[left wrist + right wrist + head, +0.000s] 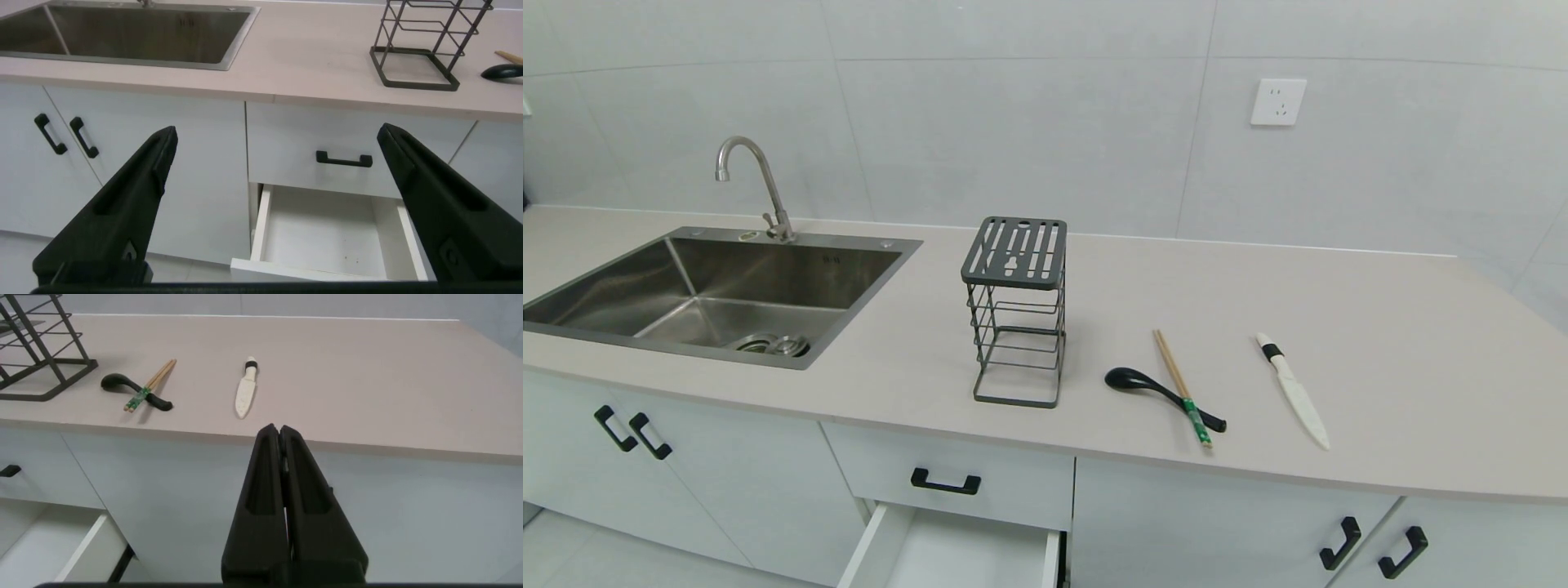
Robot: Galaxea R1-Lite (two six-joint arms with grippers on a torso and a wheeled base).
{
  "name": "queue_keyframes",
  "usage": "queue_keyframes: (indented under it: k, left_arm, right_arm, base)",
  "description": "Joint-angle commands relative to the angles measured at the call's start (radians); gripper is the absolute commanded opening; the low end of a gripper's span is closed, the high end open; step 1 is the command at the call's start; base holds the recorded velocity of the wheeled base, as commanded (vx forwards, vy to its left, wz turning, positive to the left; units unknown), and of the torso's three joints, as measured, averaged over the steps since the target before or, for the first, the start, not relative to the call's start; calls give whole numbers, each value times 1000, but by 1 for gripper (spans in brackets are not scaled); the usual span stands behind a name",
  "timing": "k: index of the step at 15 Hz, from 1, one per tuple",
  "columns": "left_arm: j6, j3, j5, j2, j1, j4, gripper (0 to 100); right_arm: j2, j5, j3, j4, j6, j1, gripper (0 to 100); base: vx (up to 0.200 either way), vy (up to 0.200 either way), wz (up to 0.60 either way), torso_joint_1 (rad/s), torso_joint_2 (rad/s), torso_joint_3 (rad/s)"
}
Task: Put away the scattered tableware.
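Observation:
On the countertop (1380,384) lie a black spoon (1160,392), a pair of chopsticks (1181,386) crossing its handle, and a white knife (1294,390) to their right. A dark wire rack (1017,310) stands left of them. The same spoon (131,384), chopsticks (151,382) and knife (247,386) show in the right wrist view. My right gripper (280,433) is shut and empty, below the counter's front edge. My left gripper (278,143) hangs open in front of the cabinets, above a pulled-out white drawer (327,237).
A steel sink (711,286) with a faucet (756,184) sits at the counter's left. The open lower drawer (947,547) juts out beneath a closed drawer with a black handle (944,482). Cabinet doors flank it. A wall socket (1278,101) is at the back right.

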Motion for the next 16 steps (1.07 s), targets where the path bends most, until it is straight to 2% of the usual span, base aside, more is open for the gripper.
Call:
queue_keyframes:
  k: [1,2,7,8,9,10,12,13,14,16]
  left_arm:
    - [0,0,0,1,0,0,100]
    - [0,0,0,1,0,0,100]
    - [0,0,0,1,0,0,100]
    - [0,0,0,1,0,0,100]
    - [0,0,0,1,0,0,100]
    - [0,0,0,1,0,0,100]
    - [0,0,0,1,0,0,100]
    - [0,0,0,1,0,0,100]
    - [0,0,0,1,0,0,100]
    - [0,0,0,1,0,0,100]
  right_arm:
    - [1,4,2,-1,2,0,0]
    - [1,4,2,-1,2,0,100]
    - [1,-2,0,-18,19,-1,100]
    - [10,-1,-49,-116,40,-9,100]
    - [64,4,-124,-138,43,-18,100]
    - [139,24,-198,-136,39,-6,100]
    - [286,139,-296,-132,37,28,100]
    - [291,144,-297,-132,37,28,100]
    - [434,209,-348,-107,37,28,100]
    - [538,251,-357,-89,37,29,100]
  base:
    - [0,0,0,0,0,0]
    - [0,0,0,0,0,0]
    - [0,0,0,0,0,0]
    - [0,0,0,0,0,0]
    - [0,0,0,0,0,0]
    - [0,0,0,0,0,0]
    - [0,0,0,0,0,0]
    - [0,0,0,0,0,0]
    - [0,0,0,0,0,0]
    - [0,0,0,0,0,0]
